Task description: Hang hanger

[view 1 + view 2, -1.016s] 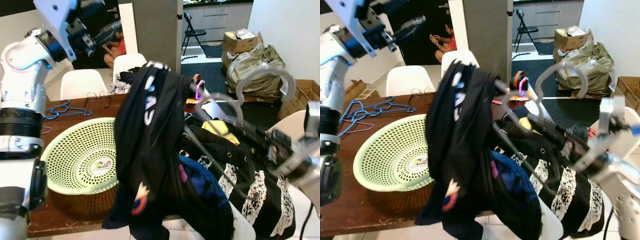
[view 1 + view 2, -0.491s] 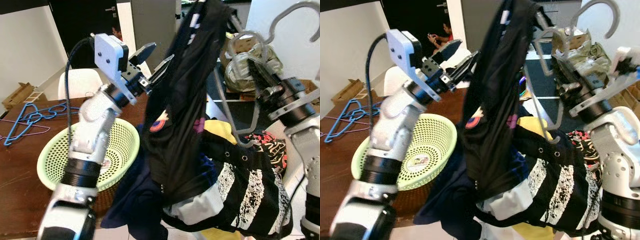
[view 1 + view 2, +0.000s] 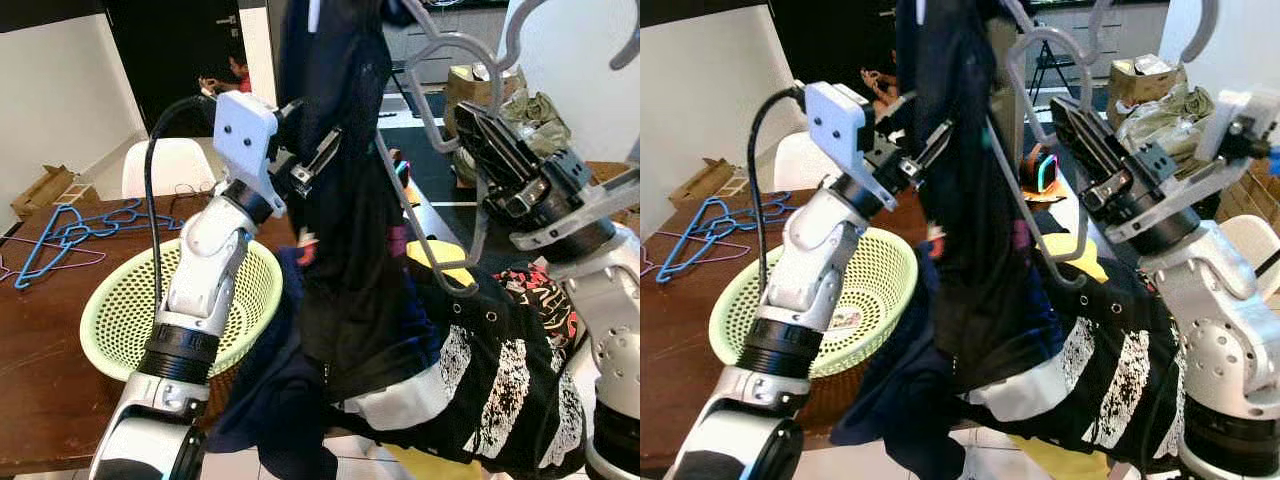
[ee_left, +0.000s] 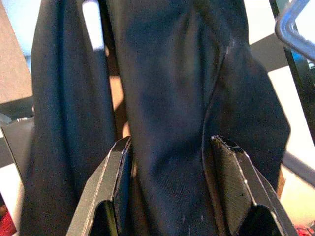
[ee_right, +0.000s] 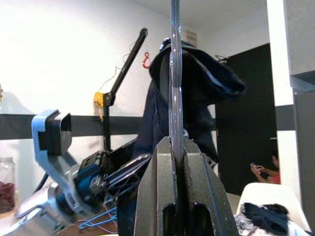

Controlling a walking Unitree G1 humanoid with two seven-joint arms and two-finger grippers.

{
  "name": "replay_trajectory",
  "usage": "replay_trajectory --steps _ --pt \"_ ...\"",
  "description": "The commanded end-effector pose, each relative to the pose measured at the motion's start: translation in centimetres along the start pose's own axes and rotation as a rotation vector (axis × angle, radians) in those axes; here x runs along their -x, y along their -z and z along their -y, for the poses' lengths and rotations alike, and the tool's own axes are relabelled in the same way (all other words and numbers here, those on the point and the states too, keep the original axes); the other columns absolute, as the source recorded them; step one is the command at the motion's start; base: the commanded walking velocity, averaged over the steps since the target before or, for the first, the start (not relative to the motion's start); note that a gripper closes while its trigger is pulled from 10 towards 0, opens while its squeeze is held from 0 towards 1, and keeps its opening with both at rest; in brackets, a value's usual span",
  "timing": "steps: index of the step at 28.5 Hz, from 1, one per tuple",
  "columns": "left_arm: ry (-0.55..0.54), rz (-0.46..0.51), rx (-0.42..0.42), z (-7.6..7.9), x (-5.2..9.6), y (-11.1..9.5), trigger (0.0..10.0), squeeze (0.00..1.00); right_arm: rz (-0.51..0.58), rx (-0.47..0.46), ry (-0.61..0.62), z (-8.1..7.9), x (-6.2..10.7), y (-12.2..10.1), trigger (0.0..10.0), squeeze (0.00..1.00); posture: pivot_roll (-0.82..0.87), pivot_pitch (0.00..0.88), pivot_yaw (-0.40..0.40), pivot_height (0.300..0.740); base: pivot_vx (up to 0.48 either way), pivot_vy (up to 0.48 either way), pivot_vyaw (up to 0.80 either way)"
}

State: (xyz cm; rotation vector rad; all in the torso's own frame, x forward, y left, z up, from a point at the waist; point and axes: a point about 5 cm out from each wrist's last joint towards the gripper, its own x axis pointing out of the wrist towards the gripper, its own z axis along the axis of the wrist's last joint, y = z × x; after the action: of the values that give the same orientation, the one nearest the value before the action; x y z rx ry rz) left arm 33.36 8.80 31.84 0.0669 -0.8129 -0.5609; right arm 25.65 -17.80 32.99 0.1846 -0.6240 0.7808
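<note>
A grey wire hanger (image 3: 440, 46) is held high in front of me, with a black garment (image 3: 350, 200) draped over it and hanging down. My right gripper (image 3: 470, 115) is shut on the hanger's wire; in the right wrist view the wire (image 5: 175, 73) runs straight up from between the closed fingers (image 5: 162, 167). My left gripper (image 3: 322, 152) reaches into the garment from the left. In the left wrist view its fingers (image 4: 115, 187) stand apart with the black cloth (image 4: 167, 98) between them.
A pale green basket (image 3: 120, 310) sits on the brown table (image 3: 40, 350), with blue hangers (image 3: 70, 225) behind it. A black and white garment (image 3: 490, 370) lies over a chair at the right. A white chair (image 3: 160, 165), a seated person (image 3: 235, 78) and boxes (image 3: 490, 85) are beyond.
The right gripper has lifted the hanger and garment higher and closer. The left gripper came down from up high and went into the cloth. The camera stayed still.
</note>
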Motion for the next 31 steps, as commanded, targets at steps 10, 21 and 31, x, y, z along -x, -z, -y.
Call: replay_trajectory --steps 10,21,31 --pt "-0.005 0.016 -0.021 0.1 -0.1 -0.8 9.9 0.00 0.014 0.001 -0.026 -0.8 -0.4 -0.2 10.0 0.00 -0.06 0.000 0.055 0.740 0.000 0.000 0.00" --pt "0.027 0.008 -0.011 1.2 0.1 -0.7 0.0 0.00 -0.016 0.062 0.166 1.8 -0.7 0.3 10.0 0.00 -0.05 0.000 0.044 0.740 0.000 0.000 0.00" --pt "0.176 0.025 0.078 4.2 0.0 -1.2 0.0 0.00 -0.134 0.104 0.375 4.8 -1.3 2.5 10.0 0.00 -0.04 0.000 0.036 0.740 0.000 0.000 0.00"
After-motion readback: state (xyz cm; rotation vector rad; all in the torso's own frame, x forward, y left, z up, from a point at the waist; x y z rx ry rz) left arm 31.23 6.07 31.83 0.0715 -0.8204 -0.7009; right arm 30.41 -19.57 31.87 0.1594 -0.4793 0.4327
